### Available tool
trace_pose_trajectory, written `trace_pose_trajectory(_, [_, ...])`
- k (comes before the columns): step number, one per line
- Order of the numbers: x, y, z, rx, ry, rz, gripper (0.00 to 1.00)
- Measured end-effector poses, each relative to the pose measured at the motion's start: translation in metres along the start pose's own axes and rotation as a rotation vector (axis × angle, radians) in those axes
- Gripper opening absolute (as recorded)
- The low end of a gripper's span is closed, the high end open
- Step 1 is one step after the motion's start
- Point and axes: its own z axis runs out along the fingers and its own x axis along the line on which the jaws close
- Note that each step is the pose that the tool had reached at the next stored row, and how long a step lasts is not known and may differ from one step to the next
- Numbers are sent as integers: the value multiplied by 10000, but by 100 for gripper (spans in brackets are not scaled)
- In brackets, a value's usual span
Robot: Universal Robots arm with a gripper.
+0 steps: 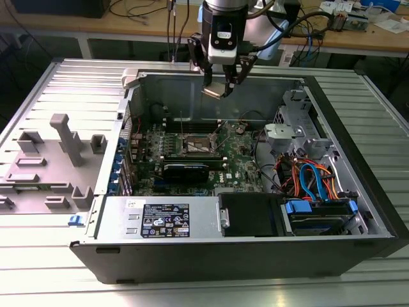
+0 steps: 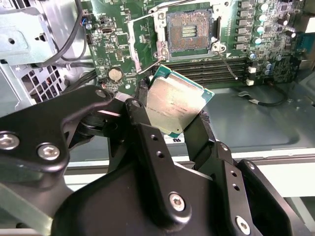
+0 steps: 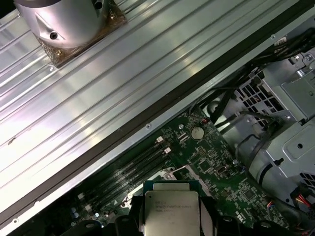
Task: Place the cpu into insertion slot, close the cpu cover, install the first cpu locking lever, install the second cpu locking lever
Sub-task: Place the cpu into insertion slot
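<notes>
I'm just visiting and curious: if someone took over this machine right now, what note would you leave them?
End effector: shut on the cpu, holding it tilted in the air above the open computer case.
Insertion slot: bare, with its contacts showing and nothing in it.
Done: the chip is in the grip.
Left: the chip is not seated, the socket is not covered and the levers are not latched. One locking lever lies swung out.
</notes>
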Motion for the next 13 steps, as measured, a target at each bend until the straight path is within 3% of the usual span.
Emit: trace_pose_trajectory(13, [0, -1, 11, -7, -27, 304, 54])
